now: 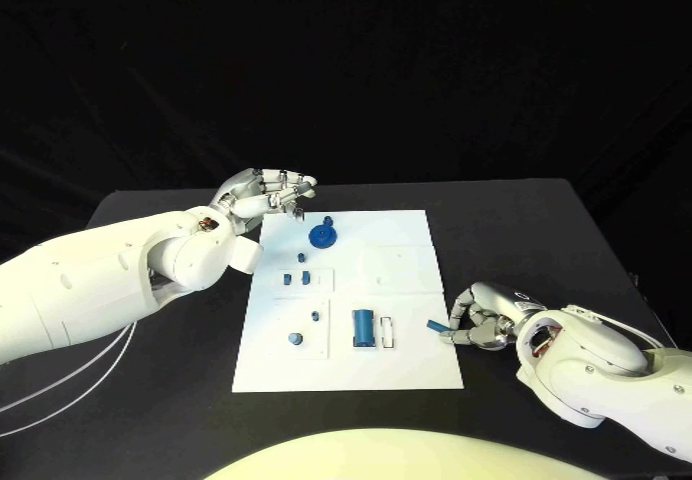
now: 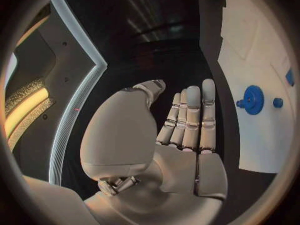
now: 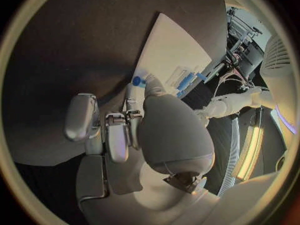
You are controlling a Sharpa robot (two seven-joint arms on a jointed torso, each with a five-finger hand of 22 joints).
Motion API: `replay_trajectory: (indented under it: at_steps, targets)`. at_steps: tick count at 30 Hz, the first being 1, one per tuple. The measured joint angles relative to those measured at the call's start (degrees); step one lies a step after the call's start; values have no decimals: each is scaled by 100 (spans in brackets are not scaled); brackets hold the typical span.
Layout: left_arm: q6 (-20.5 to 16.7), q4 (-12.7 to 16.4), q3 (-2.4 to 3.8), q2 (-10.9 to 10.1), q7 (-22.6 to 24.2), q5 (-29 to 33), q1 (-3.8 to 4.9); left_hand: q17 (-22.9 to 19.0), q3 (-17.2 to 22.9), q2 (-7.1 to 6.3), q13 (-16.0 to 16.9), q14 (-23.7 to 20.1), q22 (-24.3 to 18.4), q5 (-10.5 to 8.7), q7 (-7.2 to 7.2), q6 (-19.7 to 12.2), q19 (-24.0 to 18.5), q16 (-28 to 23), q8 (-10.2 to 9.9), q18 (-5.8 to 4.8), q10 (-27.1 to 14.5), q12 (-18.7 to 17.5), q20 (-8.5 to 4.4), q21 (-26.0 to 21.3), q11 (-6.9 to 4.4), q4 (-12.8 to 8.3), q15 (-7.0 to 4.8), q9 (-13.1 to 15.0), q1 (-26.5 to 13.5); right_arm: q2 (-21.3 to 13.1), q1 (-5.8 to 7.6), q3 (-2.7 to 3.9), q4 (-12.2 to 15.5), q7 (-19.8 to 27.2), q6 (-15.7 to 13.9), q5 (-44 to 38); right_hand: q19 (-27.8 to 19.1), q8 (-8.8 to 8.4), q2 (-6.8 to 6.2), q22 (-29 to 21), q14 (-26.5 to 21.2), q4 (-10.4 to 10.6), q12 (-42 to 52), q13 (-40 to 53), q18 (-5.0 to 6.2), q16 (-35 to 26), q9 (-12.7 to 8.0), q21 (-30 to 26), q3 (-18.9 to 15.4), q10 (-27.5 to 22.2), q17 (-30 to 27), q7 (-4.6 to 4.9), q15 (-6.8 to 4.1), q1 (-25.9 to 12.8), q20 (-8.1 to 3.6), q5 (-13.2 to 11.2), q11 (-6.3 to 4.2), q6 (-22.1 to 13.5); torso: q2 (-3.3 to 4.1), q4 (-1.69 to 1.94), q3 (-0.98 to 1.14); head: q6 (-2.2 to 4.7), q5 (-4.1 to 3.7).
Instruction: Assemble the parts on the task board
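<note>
The black table [image 1: 505,215] carries the white task board [image 1: 389,360], lying flat at its middle.

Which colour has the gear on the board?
Blue; the gear shows best in the left wrist view.

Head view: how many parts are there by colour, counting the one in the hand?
Blue parts lying on the task board: 7, taking the gear and its knob as one
Blue part held by the right hand: 1
White part on the board: 1
Total: 9
</note>
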Motion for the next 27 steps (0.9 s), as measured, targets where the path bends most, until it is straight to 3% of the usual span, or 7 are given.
replay_trajectory:
  at_steps: [4,8,11,13,15,18,27]
  targets:
    - [5,-1,0,0,-10,-7,0,-1,0,0,0,0,0,0,0,0,0,0,0,0,0,0,0,0,0,0,0,0,0,48,-11,-4,0,-10,-13,-103,22,0,-5,0,0,3,25,13,0,0,0,0,230,-19,0,-58,0,250,-22,-2,-25,40,0,-1,0,-17,-2]
    - [8,-2,0,1,-17,-11,0,-5,0,0,-5,0,0,0,0,0,0,0,0,0,0,0,0,0,0,0,0,0,0,65,-12,-2,0,-27,-14,-214,40,-102,-229,0,-9,49,21,-36,0,0,3,0,1205,-1,0,-74,-11,537,-40,13,-76,57,-2,-1,0,-26,-10]
    - [8,-5,0,1,-20,-14,0,-5,0,0,-5,0,0,0,0,0,0,0,0,0,0,0,0,1,0,0,0,-1,0,74,-12,-2,-26,-39,-12,-277,54,-106,-398,-1,-9,464,12,-22,0,0,92,0,1747,7,4,-78,-34,702,-55,18,-84,56,-2,0,-1,-27,-15]
    - [8,-10,0,-2,-22,-16,0,-5,0,0,-4,0,0,0,0,0,0,0,0,0,0,0,0,1,0,0,0,-1,0,79,-16,-6,-41,-41,-7,-298,60,-34,-490,-1,-10,687,12,-15,0,0,187,0,1970,14,4,-98,-35,655,-60,24,-91,36,-3,0,0,-28,-15]
    - [8,-19,0,-5,-23,-18,0,-5,0,3,-4,0,0,0,0,0,0,0,0,0,0,0,0,1,0,0,0,-1,3,84,-22,-11,-50,-42,-1,-317,60,68,-644,-1,-11,674,12,-15,0,0,313,0,2378,15,5,-121,-36,494,-60,25,-92,-1,-5,-1,-2,-28,-16]
    - [8,-37,0,-11,-24,-21,0,-5,0,25,-4,0,1,0,0,0,0,0,0,0,0,-1,0,1,0,0,0,-1,25,85,-29,-16,-53,-42,6,-328,60,171,-756,-1,-11,672,12,-15,0,0,472,0,2746,14,4,-106,-36,241,-60,26,-93,-40,-7,-1,-2,-29,-12]
    - [8,-51,0,-9,-28,-26,0,-4,0,24,-4,0,1,0,0,0,0,0,0,0,0,-2,0,2,0,0,0,-1,25,42,39,-36,57,-41,18,-255,60,226,-802,-1,-11,626,12,-16,0,-1,594,-1,2995,14,4,-97,-36,-29,-60,28,-93,-66,-8,4,-4,-5,-18]
